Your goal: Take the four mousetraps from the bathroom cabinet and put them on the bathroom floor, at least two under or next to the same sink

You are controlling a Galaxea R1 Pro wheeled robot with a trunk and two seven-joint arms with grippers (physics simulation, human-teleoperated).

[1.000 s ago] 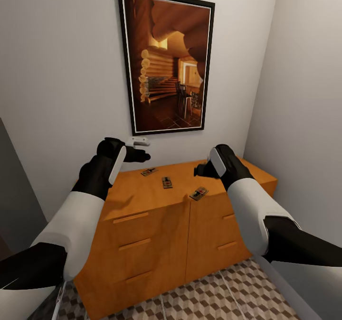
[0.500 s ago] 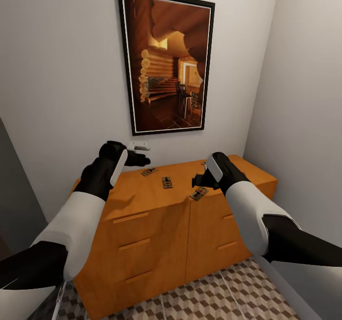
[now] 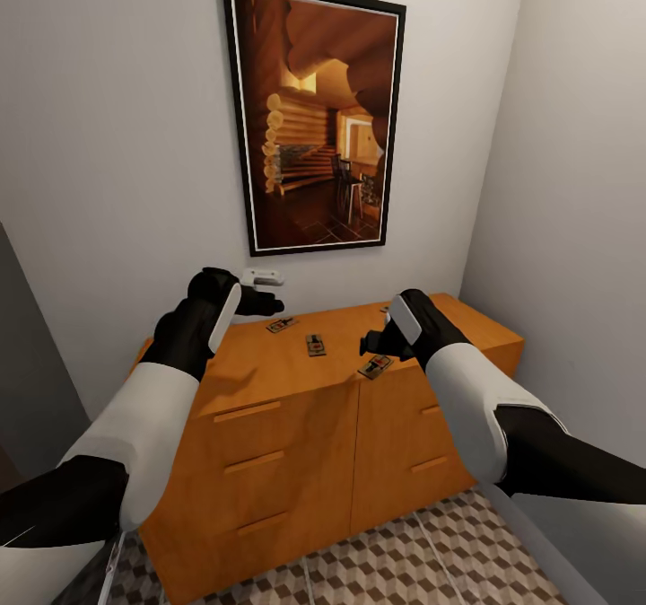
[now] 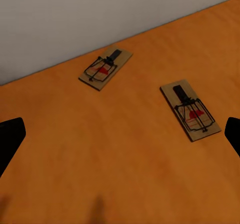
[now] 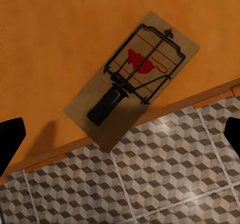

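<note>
The orange-brown cabinet [image 3: 296, 425] stands against the wall, with mousetraps lying flat on its top. One mousetrap [image 3: 282, 325] is near the wall, a second mousetrap [image 3: 315, 345] is mid-top, and a third mousetrap [image 3: 376, 366] overhangs the front edge. My left gripper [image 3: 272, 302] hovers open over the back left of the top; its wrist view has two mousetraps [image 4: 105, 68] [image 4: 190, 110] ahead of the gripper [image 4: 120, 141]. My right gripper [image 3: 367, 345] hangs open just above the front trap [image 5: 132, 100], and the fingers [image 5: 10, 141] straddle it without touching. The patterned bathroom floor [image 3: 404, 560] lies below.
A large framed picture [image 3: 314, 120] hangs above the cabinet, with a small white part of my left gripper showing under it. The right wall [image 3: 574, 228] runs close beside the cabinet's end. A dark panel [image 3: 22, 363] borders the left.
My right gripper has come down and slightly left, closer over the front mousetrap. The left gripper has shifted only a little. The traps have not moved.
</note>
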